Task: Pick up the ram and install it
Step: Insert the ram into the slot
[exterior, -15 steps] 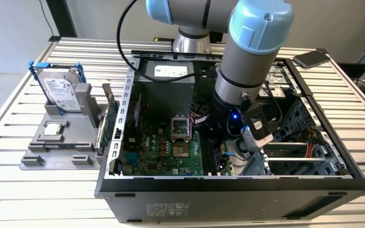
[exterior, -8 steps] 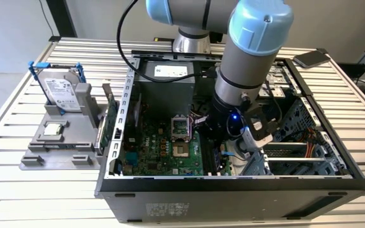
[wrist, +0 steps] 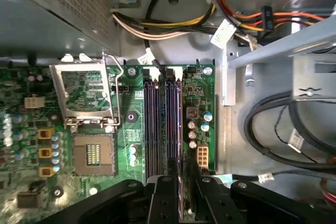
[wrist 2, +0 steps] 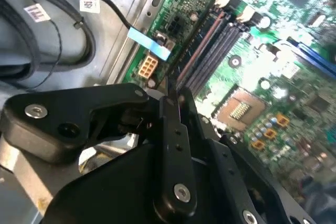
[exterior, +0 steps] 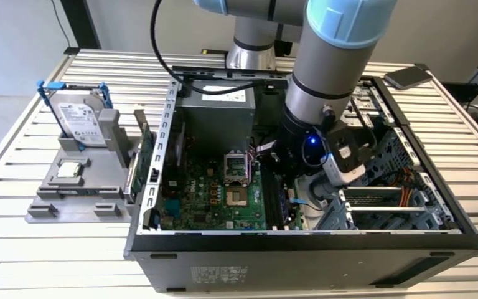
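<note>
We have our gripper set open at the ram, over the long black slots at six o'clock. It looks light, stiff and easy to break.

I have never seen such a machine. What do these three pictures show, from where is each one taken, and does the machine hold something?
The machine is a robot arm with a pincer at its end. The exterior view is taken from a camera off the arm: the arm reaches into an open computer case on a slatted metal table. At the exterior view's left, a grey holder carries a hard drive and a processor chip. Both wrist views come from cameras riding on the arm, looking past the pincer at the green motherboard. The pincer is set open, not holding the ram, a thin board seen edge-on, close to the memory slots.
</note>
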{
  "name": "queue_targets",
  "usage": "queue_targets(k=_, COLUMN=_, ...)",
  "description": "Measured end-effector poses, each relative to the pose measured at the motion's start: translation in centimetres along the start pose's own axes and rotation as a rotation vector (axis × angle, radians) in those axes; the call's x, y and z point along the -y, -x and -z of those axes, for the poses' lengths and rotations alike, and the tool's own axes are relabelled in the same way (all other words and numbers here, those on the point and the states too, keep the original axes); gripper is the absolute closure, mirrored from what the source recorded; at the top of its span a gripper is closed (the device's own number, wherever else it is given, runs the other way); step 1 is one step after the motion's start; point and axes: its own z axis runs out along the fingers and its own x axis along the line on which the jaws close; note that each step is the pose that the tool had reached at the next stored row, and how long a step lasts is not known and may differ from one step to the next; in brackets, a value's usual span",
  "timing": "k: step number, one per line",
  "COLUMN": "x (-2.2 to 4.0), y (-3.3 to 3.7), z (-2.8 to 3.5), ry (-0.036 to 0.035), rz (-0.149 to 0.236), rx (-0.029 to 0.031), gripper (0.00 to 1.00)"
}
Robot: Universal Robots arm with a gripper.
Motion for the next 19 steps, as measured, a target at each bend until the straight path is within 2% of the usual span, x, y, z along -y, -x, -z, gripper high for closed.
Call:
queue_targets(k=4, x=0.00, y=0.01, z=1.83, ry=0.0000, rz=0.000, rx=0.0000, gripper=0.00)
queue_targets(k=7, x=0.00, y=0.02, z=1.86, ry=-0.0018, rz=0.000, rx=0.0001, gripper=0.00)
queue_targets(k=8, x=0.00, y=0.02, z=1.87, ry=-0.0027, rz=0.000, rx=0.0001, gripper=1.00)
queue_targets(k=19, x=0.00, y=0.02, z=1.87, ry=-0.0113, rz=0.000, rx=0.0004, gripper=1.00)
